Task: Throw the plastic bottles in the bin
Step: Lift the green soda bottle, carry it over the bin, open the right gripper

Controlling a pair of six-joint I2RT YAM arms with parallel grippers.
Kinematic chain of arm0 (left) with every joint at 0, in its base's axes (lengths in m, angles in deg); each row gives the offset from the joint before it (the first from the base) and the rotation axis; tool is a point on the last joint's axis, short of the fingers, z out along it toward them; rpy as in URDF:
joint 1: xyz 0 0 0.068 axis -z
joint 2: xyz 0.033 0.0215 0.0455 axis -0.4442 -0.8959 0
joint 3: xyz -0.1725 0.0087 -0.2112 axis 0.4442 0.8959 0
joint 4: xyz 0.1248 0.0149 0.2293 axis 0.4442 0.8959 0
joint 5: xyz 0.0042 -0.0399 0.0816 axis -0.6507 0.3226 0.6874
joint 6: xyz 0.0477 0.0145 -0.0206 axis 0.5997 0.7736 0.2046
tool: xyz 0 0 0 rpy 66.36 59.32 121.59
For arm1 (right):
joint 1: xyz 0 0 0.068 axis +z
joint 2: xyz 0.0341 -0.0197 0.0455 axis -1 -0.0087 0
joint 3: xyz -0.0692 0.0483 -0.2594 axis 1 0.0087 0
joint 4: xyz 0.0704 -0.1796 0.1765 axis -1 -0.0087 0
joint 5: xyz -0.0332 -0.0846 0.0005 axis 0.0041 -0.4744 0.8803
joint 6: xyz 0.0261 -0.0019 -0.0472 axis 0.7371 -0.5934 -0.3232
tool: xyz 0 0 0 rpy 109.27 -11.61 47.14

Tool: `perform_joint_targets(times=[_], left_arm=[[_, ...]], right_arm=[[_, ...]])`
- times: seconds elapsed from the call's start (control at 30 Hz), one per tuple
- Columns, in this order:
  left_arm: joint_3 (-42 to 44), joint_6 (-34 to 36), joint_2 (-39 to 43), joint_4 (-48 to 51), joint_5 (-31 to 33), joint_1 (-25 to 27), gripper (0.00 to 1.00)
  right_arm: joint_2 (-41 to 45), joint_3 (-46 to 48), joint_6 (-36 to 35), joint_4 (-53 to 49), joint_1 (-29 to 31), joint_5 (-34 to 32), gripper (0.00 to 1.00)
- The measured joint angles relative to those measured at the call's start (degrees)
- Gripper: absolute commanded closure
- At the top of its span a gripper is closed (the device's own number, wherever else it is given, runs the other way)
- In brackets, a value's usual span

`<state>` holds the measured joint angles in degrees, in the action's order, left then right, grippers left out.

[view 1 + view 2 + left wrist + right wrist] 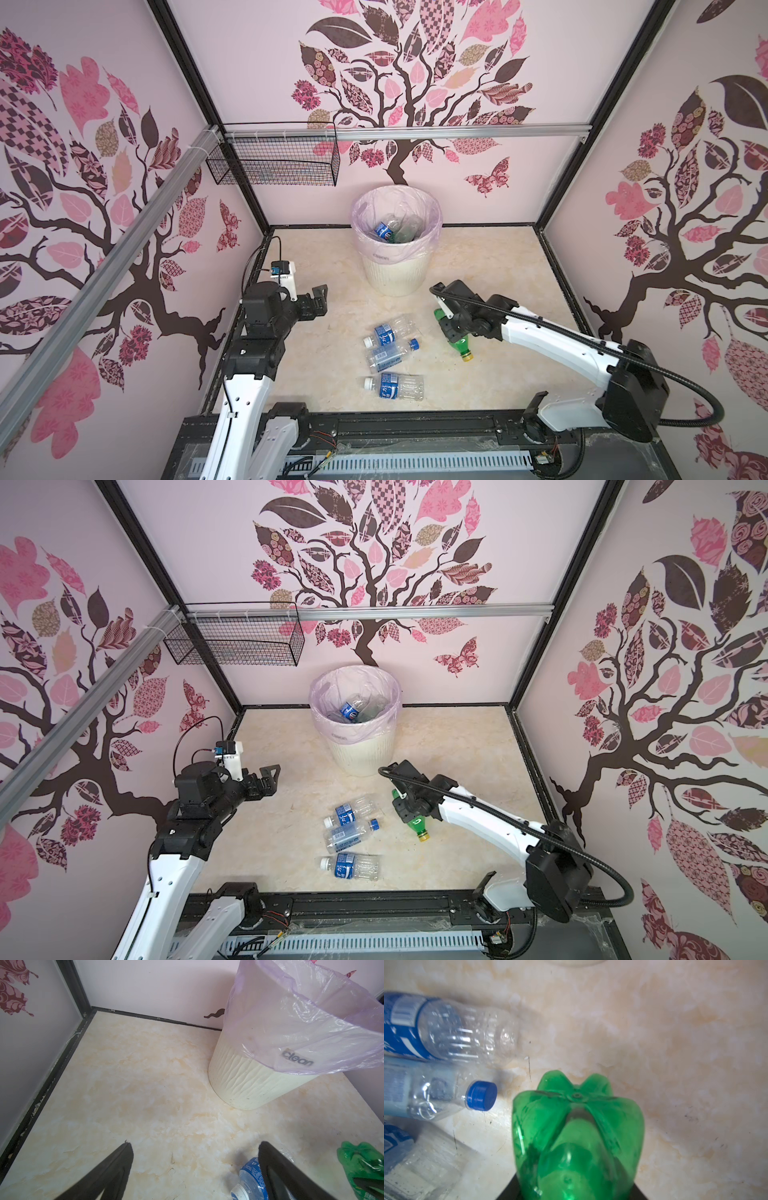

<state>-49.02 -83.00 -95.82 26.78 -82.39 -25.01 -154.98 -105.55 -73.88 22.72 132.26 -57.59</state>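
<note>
While clamped on green yellow-capped plastic bottle [460, 344], right gripper [448, 328] near cream ribbed bin [390, 279], left gripper [321, 301] spread over bare floor [498, 266], cap [467, 355] seen only in top views.

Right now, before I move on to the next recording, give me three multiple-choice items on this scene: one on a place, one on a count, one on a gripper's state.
1. Where does the bin stand?
A. in the front left corner
B. on the table, near the back wall, about midway across
C. hung from the rail

2. How many clear blue-labelled bottles lie on the table outside the bin?
A. one
B. five
C. three

3. What state is the right gripper in?
A. shut on the green bottle
B. open over the bin
C. open, holding nothing

Answers:
1. B: both top views show it at the foot of that wall.
2. C: three lie side by side in front of the bin.
3. A: the right wrist view shows the green bottle between its jaws.
</note>
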Motion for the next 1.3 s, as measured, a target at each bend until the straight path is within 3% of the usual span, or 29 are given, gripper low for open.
perform_joint_targets(times=[0.33, 0.7, 1.13, 1.3], left_arm=[[0.0, 0.15, -0.28, 0.07, -0.79, 0.0, 0.03], [1.25, 3.19, 1.64, 1.31, -7.96, 0.0, 0.02], [1.73, 3.76, 2.27, 1.33, -11.08, 0.0, 0.03], [1.73, 3.98, 1.62, 1.95, -10.82, 0.0, 0.05]], right_arm=[[23.93, 6.86, 3.74, 12.15, -1.33, -2.29, 0.6], [39.5, 9.81, 4.52, 18.36, -1.33, -7.3, 0.6], [42.86, 10.19, 4.09, 20.0, -1.33, -8.52, 0.61], [34.6, 2.84, 0.87, 23.56, -1.36, -7.48, 0.58]])
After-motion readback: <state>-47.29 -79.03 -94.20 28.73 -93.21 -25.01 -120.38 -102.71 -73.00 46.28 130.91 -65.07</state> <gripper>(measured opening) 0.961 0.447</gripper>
